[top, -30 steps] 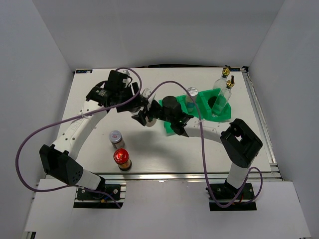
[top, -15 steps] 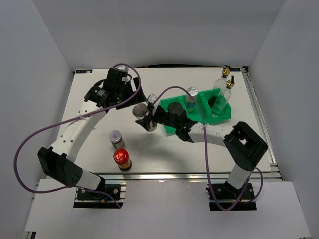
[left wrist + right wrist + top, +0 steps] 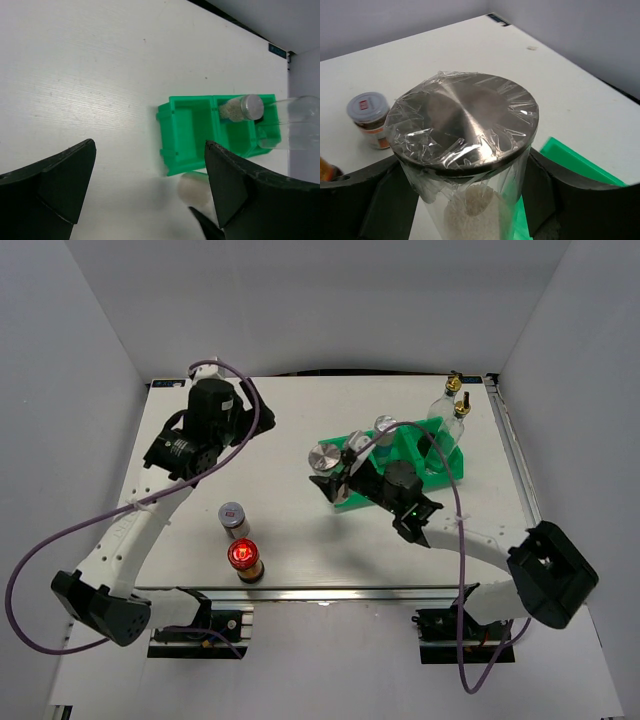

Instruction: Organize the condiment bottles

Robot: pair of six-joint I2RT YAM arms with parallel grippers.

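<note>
My right gripper [image 3: 335, 470] is shut on a silver-lidded shaker [image 3: 323, 457] wrapped in clear film, with pale grains inside [image 3: 465, 125]. It holds the shaker upright just off the left end of the green tray [image 3: 403, 437]. My left gripper [image 3: 150, 200] stands wide open and empty over the back left of the table, well away from the tray [image 3: 187, 135]. Another shaker [image 3: 385, 426] stands in the tray's middle compartment. Two tall clear bottles with gold tops [image 3: 452, 430] stand at the tray's right end. A small jar with a red-marked lid [image 3: 233, 515] and a dark red-capped bottle [image 3: 243, 558] stand at the front left.
The table's right edge and metal rail [image 3: 520, 480] run close beside the tray. Purple cables [image 3: 60, 530] loop off both arms. Grey walls close in the table at the back and sides.
The left gripper opened, let go of the shaker and drew back to the upper left. The right gripper carried the shaker right, toward the tray.
</note>
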